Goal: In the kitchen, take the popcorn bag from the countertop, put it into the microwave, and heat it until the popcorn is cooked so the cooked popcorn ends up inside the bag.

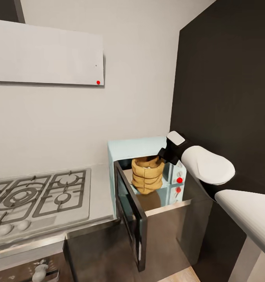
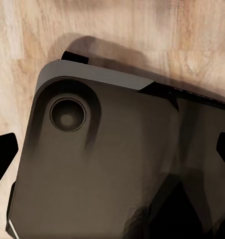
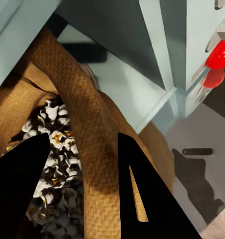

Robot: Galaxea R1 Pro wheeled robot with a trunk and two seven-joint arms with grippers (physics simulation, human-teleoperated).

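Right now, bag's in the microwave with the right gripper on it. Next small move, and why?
Probably open the right gripper and back out. The popcorn bag stands inside the microwave, fingers straddling its rim, and the door hangs open, so it can't shut until the arm clears.

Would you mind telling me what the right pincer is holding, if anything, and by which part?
The right pincer grips the popcorn bag by its rolled rim, one finger inside over the popcorn, one outside.
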